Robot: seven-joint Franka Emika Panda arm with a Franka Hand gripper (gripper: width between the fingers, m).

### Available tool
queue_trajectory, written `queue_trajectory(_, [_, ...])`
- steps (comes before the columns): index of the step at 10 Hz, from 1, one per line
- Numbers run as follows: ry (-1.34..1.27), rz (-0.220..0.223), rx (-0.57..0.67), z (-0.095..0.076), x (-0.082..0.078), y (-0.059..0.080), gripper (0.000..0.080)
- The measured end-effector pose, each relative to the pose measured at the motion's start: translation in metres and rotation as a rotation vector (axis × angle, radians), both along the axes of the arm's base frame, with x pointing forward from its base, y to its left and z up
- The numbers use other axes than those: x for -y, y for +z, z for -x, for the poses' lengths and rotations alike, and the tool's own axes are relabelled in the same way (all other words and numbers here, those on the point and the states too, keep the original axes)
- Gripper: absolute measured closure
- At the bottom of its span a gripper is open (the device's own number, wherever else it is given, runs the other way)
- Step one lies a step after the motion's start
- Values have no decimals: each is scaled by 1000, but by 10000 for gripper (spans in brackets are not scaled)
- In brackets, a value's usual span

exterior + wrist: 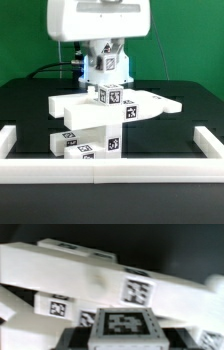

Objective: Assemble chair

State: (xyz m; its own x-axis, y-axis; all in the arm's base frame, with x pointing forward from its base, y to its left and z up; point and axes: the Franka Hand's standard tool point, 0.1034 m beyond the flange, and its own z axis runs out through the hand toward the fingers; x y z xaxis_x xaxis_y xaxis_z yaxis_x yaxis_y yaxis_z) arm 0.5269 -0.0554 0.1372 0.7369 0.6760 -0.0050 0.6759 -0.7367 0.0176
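You have the arm coming down from the top centre of the exterior frame, with the end effector (107, 88) just above the middle of the picture. It hovers above the chair (108, 112), the cluster of white blocky tagged parts in the centre of the frame on the black desk (30, 108). The fingertips are on either side of a small tagged cube (109, 97), and the jaws are clamped on that piece.

A broad white panel (150, 106) stretches toward the exterior view's right at mid-height, tilted slightly. Below it, more tagged blocks (85, 147) are stacked in the lower centre, touching the long white border rail (110, 172) that runs across the bottom of the frame and turns up at both sides.

In the wrist view you see a large white slab (80, 274) running diagonally, with a square tag (137, 291) on its face, and a tagged cube (122, 326) close to the lens. The picture is blurred.
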Motion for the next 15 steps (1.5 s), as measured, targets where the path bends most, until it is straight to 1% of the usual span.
queue_trajectory(1, [12, 10, -9, 0, 13, -10, 515])
queue_trajectory(2, [7, 14, -12, 2, 16, -13, 515])
queue_trajectory(5, [6, 15, -13, 2, 16, -13, 515])
queue_trajectory(7, [9, 13, -11, 1, 14, -11, 515])
queue_trajectory(12, [5, 12, -16, 2, 6, -15, 515])
queue_trajectory(15, [7, 13, -19, 2, 5, -17, 515])
